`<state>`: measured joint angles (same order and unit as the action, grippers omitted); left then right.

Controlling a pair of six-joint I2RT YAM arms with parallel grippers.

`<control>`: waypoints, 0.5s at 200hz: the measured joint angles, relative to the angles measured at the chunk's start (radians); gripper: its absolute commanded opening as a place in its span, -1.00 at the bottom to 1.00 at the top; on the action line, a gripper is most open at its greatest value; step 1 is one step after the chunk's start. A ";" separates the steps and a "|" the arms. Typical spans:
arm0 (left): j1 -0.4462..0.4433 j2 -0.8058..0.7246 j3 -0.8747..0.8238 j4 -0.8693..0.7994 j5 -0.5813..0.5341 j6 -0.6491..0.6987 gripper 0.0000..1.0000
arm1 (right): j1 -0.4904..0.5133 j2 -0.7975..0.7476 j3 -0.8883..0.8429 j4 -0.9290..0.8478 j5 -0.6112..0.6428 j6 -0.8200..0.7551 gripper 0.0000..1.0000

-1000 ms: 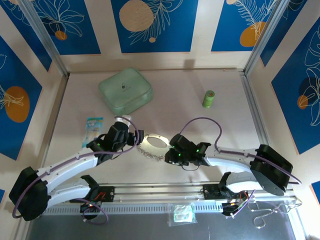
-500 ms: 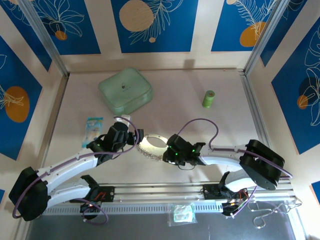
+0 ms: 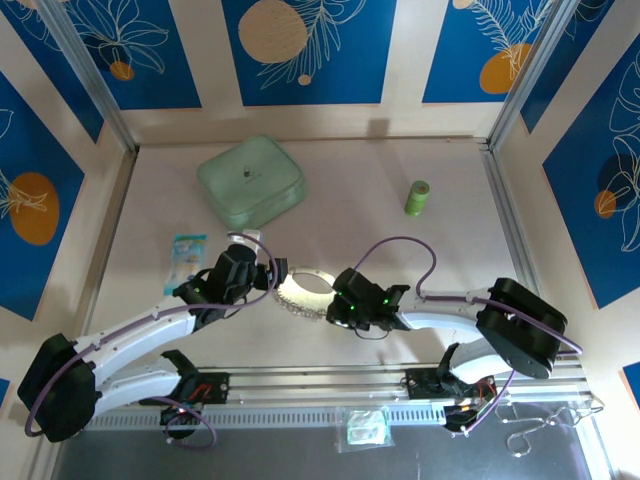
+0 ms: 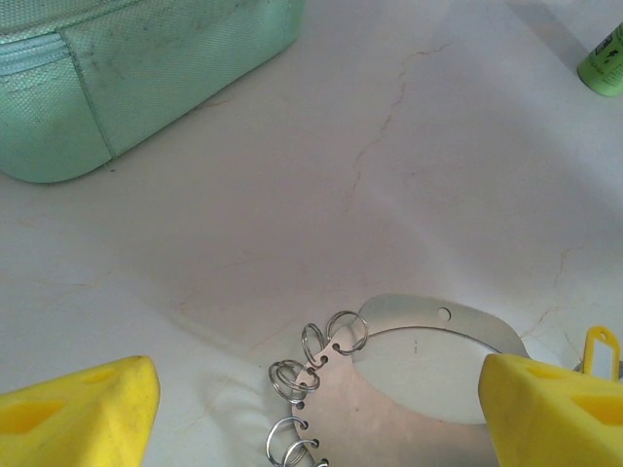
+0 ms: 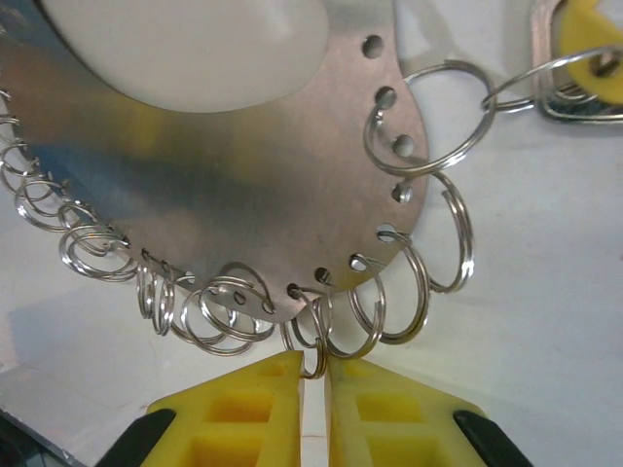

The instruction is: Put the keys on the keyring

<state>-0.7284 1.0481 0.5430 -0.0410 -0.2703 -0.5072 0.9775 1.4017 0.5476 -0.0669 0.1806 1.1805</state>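
The keyring [image 3: 306,287] lies flat on the table [image 3: 400,255], a little toward 6 o'clock from the middle, between our two grippers. The biggest thing near it is the green pouch [image 3: 250,180], at 11 o'clock and well apart. The left gripper [image 4: 319,409] reaches in from 9 o'clock. Its yellow fingers [image 4: 78,413] stand wide apart with the plate of the keyring on the table well below and beyond them, and they clamp nothing. The right gripper [image 5: 313,375] is at 4 o'clock of the plate. Its fingers [image 5: 248,404] are almost together, with only a thin slit between, and one split ring [image 5: 311,341] sits in the mouth of that slit. It looks pinched there, but we cannot be fully sure. We judge the plate to be thin metal: light, stiff and smooth, so it will slide on the table if we push it from one side only. A good hold is across the part of its rim where no rings hang. The split rings are small, loose and springy. We expect them to swing and tangle easily, and a grip on the wire can slip. The yellow key [image 4: 599,347] lies just beside the plate, at 3 o'clock in the left wrist view. It is tiny and flat, best taken by its head.
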 measured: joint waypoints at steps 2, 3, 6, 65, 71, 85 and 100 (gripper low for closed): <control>0.000 0.000 0.000 0.000 0.000 0.000 0.69 | 0.000 0.000 0.000 0.000 0.000 0.000 -0.69; 0.000 0.000 0.000 0.000 0.000 0.000 0.69 | 0.000 0.001 0.000 0.000 0.000 0.000 -0.68; 0.000 0.000 0.000 0.000 0.000 0.000 0.69 | 0.000 0.002 0.000 0.000 0.001 0.000 -0.68; 0.000 0.000 0.000 0.000 0.000 0.000 0.69 | -0.007 0.020 0.004 0.007 0.004 0.002 -0.70; 0.000 0.000 0.000 0.000 0.000 0.000 0.69 | -0.009 0.024 0.008 0.008 0.004 0.002 -0.71; 0.000 0.000 0.000 0.000 0.000 0.000 0.69 | -0.009 0.030 0.014 0.012 0.006 0.002 -0.78; 0.000 0.000 0.000 0.000 -0.001 0.000 0.68 | -0.009 0.030 0.021 0.012 0.008 -0.001 -0.85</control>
<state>-0.7284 1.0481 0.5430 -0.0410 -0.2710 -0.5068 0.9684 1.4319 0.5686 -0.0547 0.1890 1.1797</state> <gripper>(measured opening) 0.843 0.101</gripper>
